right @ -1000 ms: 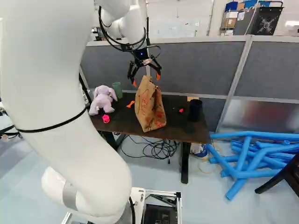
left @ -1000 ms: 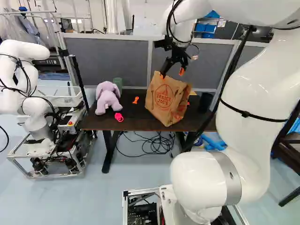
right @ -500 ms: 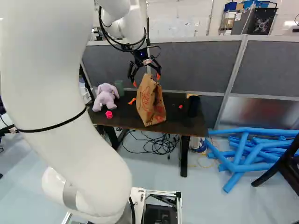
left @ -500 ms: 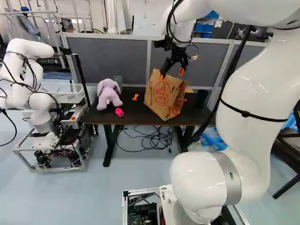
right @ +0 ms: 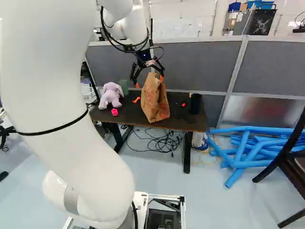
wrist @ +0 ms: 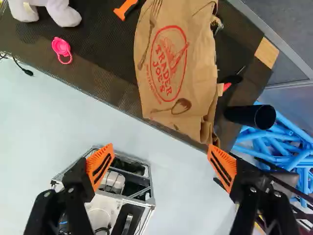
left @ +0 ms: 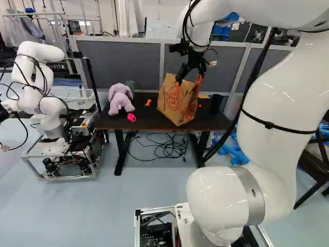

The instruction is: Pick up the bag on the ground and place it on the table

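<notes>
My gripper (left: 188, 81) stands open over the floor, close to the brown paper bag (left: 176, 100), which rests slightly tilted on the dark table (left: 141, 122). Seen from the right base camera, the gripper (right: 149, 82) overlaps the top of the bag (right: 155, 102). In the wrist view nothing is between the widely spread orange-tipped fingers of the gripper (wrist: 160, 152); the bag (wrist: 168, 73) lies ahead of them, one fingertip close to its lower corner, and whether they touch cannot be told.
The table also holds a purple plush toy (left: 120, 98), a pink lid (left: 131, 117), an orange piece (left: 148, 102) and a black cup (right: 196, 103). Another robot (left: 46, 113) stands at the left. Cables (right: 162, 142) lie beneath the table, blue tubes (right: 245, 152) to its right.
The base has moved, backing off and turning somewhat, so table and bag sit farther away. My arm keeps its pose, its gripper open; the bag holds its place on the table. The other robot's arm has moved.
</notes>
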### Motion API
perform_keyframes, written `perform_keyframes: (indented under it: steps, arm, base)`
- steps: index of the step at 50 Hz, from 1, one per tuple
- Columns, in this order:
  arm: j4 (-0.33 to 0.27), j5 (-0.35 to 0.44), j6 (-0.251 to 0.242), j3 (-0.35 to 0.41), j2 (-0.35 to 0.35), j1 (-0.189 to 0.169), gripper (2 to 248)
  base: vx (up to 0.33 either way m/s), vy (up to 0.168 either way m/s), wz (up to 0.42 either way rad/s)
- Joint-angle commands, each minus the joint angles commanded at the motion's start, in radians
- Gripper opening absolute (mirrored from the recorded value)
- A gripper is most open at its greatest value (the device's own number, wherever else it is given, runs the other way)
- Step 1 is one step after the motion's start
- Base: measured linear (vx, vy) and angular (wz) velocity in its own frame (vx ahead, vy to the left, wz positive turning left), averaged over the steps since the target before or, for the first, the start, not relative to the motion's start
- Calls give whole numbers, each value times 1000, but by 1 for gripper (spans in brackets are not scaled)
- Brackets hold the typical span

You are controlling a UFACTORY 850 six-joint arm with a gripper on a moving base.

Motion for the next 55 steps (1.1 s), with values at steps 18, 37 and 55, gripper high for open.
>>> perform_keyframes:
  steps: [18, 37, 55]
  arm:
    - [0, 0, 0, 0, 0, 0, 247]
    - [0, 0, 0, 0, 0, 0, 247]
    - [0, 0, 0, 0, 0, 0, 247]
  base:
    - [-146, -3, -2]
    - [-117, -2, 4]
    - [4, -1, -1]
